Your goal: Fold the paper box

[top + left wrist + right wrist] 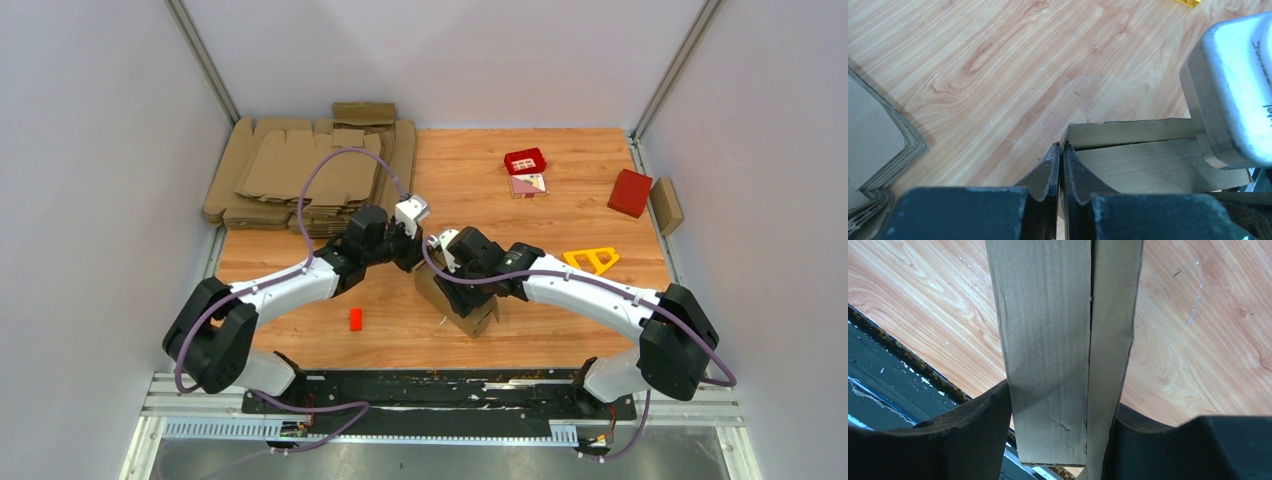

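The paper box (452, 300) is a brown oblong cardboard piece lying on the wooden table near the middle. My right gripper (468, 288) is shut on it across its width; in the right wrist view the fingers (983, 415) press both sides of the box (1048, 315), which has a seam running along its top. My left gripper (416, 256) is at the box's far left end. In the left wrist view its jaws (1060, 147) are shut, with the tips at the corner of the box (1138, 167). I see no cardboard between them.
A pile of flat brown blanks (300, 170) lies at the back left. Small red boxes (525, 160) (630, 192), a folded brown box (666, 205), a yellow triangle (592, 260) and a small red block (355, 319) lie around. The right wrist's camera housing (1233, 90) is close to the left gripper.
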`<state>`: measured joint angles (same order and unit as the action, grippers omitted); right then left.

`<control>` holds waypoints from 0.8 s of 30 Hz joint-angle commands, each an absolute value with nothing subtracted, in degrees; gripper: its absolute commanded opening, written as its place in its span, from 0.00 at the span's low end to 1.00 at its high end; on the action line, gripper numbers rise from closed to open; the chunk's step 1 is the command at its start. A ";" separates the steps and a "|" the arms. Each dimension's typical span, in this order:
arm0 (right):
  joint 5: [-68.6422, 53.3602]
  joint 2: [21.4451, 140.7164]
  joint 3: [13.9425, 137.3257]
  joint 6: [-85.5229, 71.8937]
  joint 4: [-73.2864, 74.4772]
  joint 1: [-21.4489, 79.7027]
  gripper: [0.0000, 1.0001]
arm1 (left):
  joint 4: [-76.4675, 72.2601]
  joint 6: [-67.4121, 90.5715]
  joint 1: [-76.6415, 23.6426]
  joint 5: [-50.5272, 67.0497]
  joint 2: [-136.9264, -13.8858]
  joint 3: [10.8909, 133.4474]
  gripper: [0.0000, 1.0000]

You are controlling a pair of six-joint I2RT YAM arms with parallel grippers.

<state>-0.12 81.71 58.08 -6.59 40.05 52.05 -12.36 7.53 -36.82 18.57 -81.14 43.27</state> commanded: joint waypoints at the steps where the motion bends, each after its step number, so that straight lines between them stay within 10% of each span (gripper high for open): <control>1: -0.45 80.86 60.02 -6.23 40.77 52.29 0.58 | -12.16 6.69 -37.33 16.94 -77.74 44.70 0.09; 24: 1.59 78.45 60.04 -8.24 38.13 50.29 0.94 | -14.34 8.26 -40.34 8.34 -75.23 38.38 0.00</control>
